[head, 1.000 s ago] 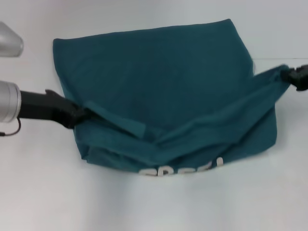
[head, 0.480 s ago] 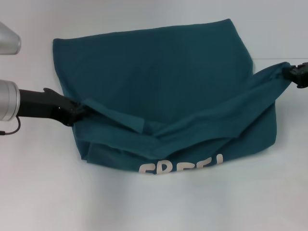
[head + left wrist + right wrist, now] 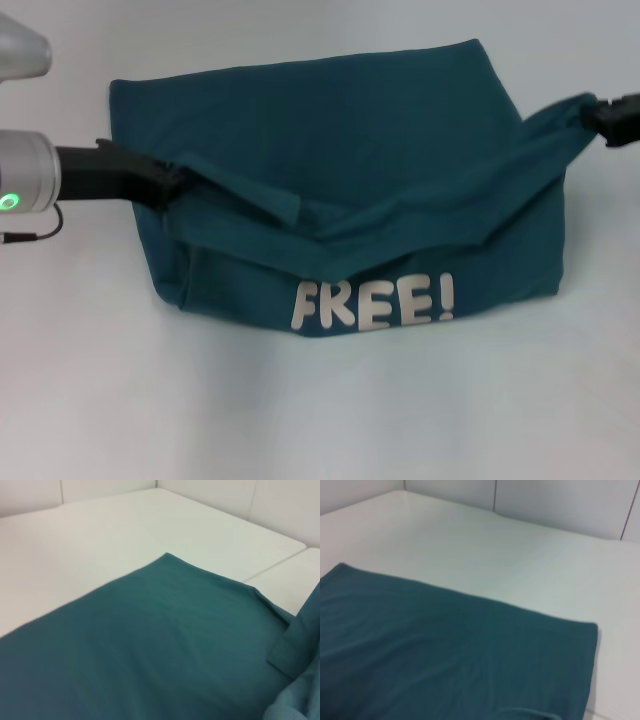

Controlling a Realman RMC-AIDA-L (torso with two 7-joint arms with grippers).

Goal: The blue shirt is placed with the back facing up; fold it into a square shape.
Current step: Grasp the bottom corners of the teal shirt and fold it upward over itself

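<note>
Left gripper (image 3: 168, 183) and right gripper (image 3: 598, 115) clamped on blue shirt (image 3: 330, 130) corners, lifting near edge, arms spread wide.

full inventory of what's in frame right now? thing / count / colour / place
blue shirt: 1, dark teal-blue, spread across the middle of the table, near edge lifted at both ends and sagging between them
lettering: 1, white, reads "FREE!", on the lifted near part of the shirt, facing the head camera
table: 1, white, under the shirt
wall: white panels, behind the table
left gripper: 1, black, shut on the shirt's near left corner, raised
right gripper: 1, black, shut on the shirt's near right corner, raised
</note>
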